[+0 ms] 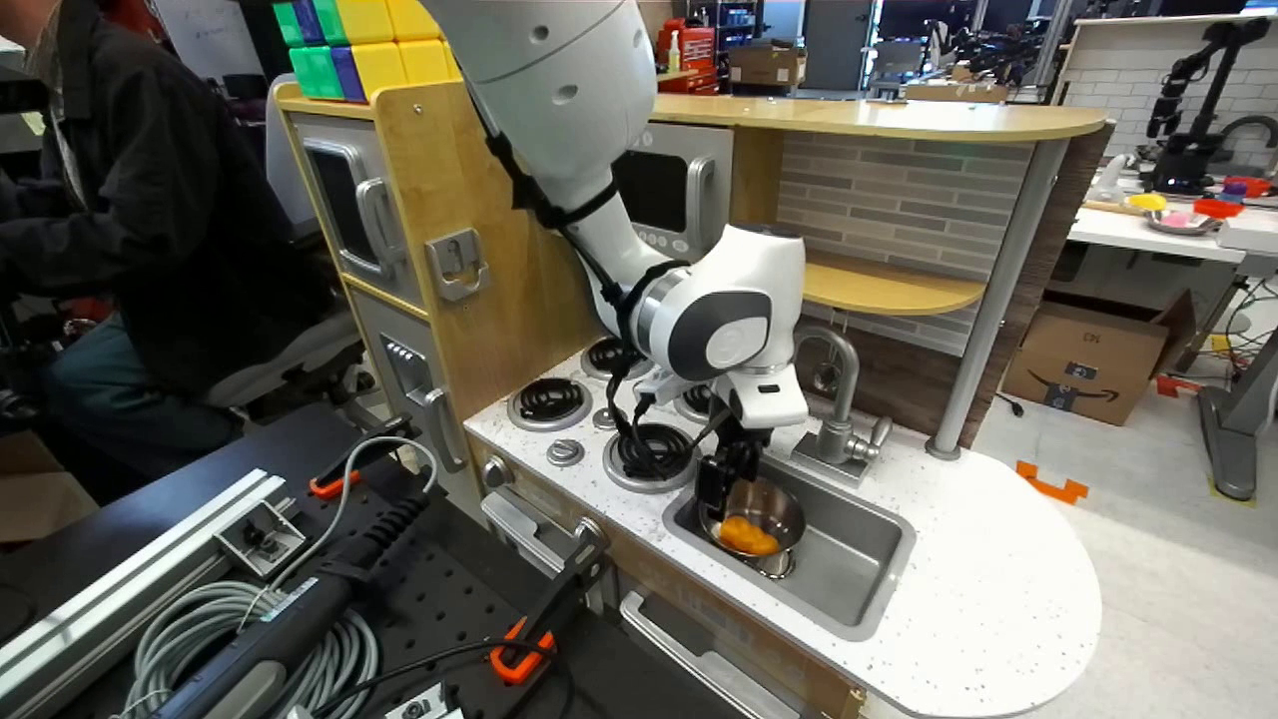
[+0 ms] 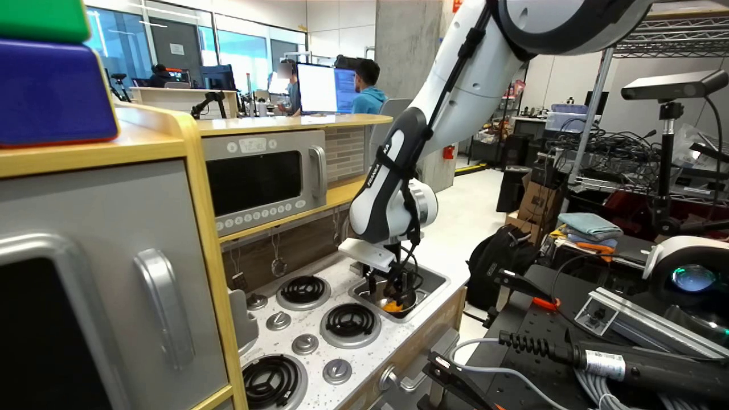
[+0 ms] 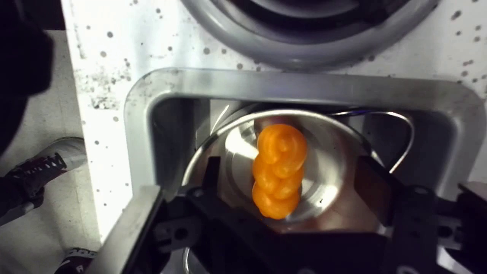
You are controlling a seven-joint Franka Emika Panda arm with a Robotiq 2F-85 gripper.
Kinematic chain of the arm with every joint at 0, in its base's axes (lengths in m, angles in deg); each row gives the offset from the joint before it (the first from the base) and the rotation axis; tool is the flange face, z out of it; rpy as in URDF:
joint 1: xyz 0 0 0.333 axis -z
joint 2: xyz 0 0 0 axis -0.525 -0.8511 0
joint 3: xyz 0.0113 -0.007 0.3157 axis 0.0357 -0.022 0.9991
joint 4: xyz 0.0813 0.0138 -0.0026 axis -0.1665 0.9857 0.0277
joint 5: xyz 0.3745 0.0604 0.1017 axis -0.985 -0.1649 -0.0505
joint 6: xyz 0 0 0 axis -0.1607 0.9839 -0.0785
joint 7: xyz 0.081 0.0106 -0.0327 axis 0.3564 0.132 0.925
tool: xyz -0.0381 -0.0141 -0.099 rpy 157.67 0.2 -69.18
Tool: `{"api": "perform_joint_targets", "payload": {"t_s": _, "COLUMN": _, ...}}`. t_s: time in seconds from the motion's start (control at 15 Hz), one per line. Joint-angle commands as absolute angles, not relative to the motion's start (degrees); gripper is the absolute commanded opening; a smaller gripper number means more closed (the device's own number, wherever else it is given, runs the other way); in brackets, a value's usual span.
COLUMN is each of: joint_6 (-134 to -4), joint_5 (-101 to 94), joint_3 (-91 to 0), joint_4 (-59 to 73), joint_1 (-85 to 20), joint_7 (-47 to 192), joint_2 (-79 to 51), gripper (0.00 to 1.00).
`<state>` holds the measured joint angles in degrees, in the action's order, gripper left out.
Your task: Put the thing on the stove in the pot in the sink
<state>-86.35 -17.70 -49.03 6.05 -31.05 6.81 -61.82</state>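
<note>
An orange braided, glossy thing lies on the floor of a shiny metal pot. It also shows in both exterior views. The pot stands in the grey metal sink at the stove end and has wire loop handles. My black gripper is open, pointing down over the pot. Its fingers are on either side of the orange thing, apart from it, and hold nothing. In an exterior view the gripper hides part of the pot's rim. The stove burners carry no object.
A faucet rises behind the sink. A wooden shelf and a microwave stand over the counter. A tall wooden cabinet stands beside the stove. A black table with cables and clamps is in front.
</note>
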Motion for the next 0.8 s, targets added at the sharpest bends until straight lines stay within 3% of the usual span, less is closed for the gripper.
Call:
{"api": "perform_joint_targets", "payload": {"t_s": 0.0, "joint_6": -86.78, "joint_5": -17.50, "joint_3": -49.00, "joint_4": 18.68, "joint_1": -31.19, "joint_7": 13.47, "joint_2": -49.09, "gripper": 1.00}}
{"api": "perform_joint_targets", "payload": {"t_s": 0.33, "joint_6": -86.59, "joint_5": -17.80, "joint_3": -49.40, "joint_4": 31.73, "joint_1": -30.24, "joint_7": 22.75, "joint_2": -34.61, "gripper": 1.00}}
{"api": "perform_joint_targets", "payload": {"t_s": 0.53, "joint_6": -77.37, "joint_5": -17.67, "joint_3": -48.45, "joint_4": 36.57, "joint_1": -27.50, "joint_7": 31.37, "joint_2": -25.91, "gripper": 1.00}}
{"api": "perform_joint_targets", "payload": {"t_s": 0.6, "joint_6": -82.49, "joint_5": -18.14, "joint_3": -50.21, "joint_4": 30.80, "joint_1": -30.32, "joint_7": 26.32, "joint_2": -33.66, "gripper": 1.00}}
{"api": "perform_joint_targets", "payload": {"t_s": 0.73, "joint_6": -78.47, "joint_5": -18.00, "joint_3": -50.17, "joint_4": 33.80, "joint_1": -29.27, "joint_7": 29.58, "joint_2": -28.89, "gripper": 1.00}}
